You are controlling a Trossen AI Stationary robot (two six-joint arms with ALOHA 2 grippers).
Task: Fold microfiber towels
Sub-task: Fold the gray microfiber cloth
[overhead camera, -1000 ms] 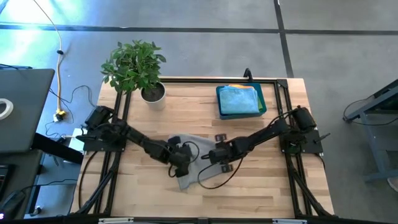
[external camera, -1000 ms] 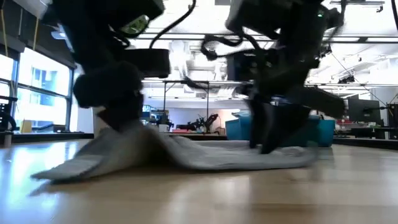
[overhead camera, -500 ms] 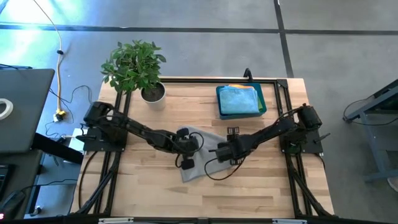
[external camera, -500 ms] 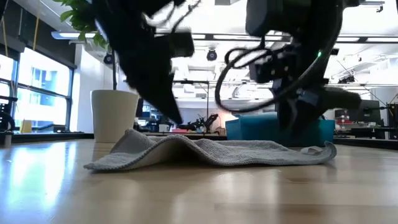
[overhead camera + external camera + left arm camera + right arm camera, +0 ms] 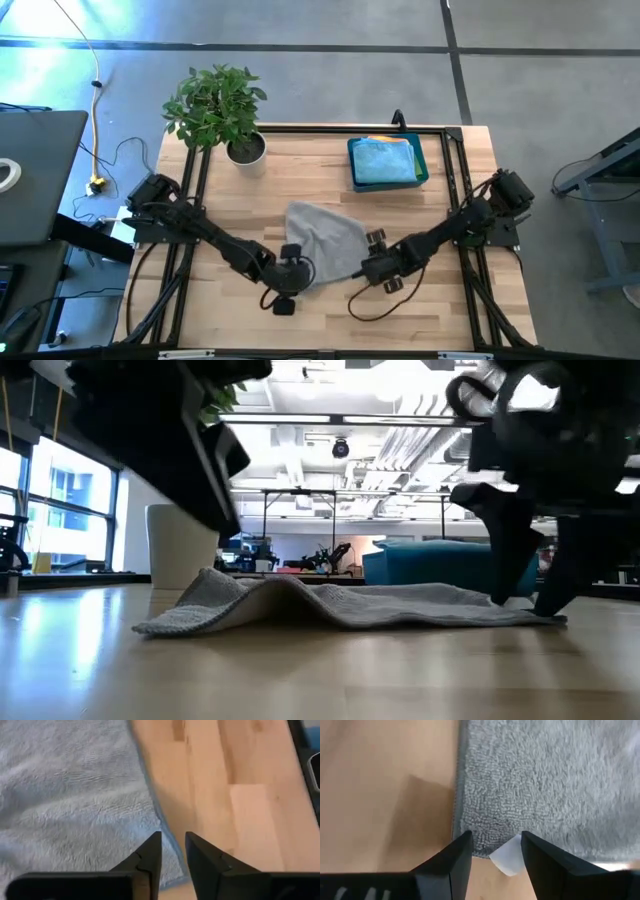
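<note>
A grey towel [image 5: 325,238] lies spread on the table's middle, with a low hump near its left end in the low view [image 5: 215,582]. My left gripper [image 5: 288,278] is open above the towel's near left corner [image 5: 165,870] and clear of it in the low view [image 5: 215,500]. My right gripper [image 5: 378,268] is open and low at the near right corner [image 5: 525,600], its fingers on either side of a white tag [image 5: 505,859]. A light blue towel [image 5: 385,160] lies on top in the blue bin [image 5: 352,165], with an orange edge showing behind it. My right gripper's fingers [image 5: 462,850] point down at the grey towel's near right corner [image 5: 485,845], one on each side of the white tag. I cannot tell whether they touch the cloth.
A potted plant [image 5: 215,105] stands at the table's far left, and its white pot shows in the low view [image 5: 180,545]. The blue bin stands at the far right [image 5: 440,565]. Bare wood lies along the near edge [image 5: 330,320]. A black frame [image 5: 455,200] edges the table.
My left gripper has carried the bunched grey towel toward the far edge, then both grippers have come back toward the near edge, and they have moved apart. The towel, narrow and raised at its left end a second ago, now lies spread out wider on the table, farther back.
</note>
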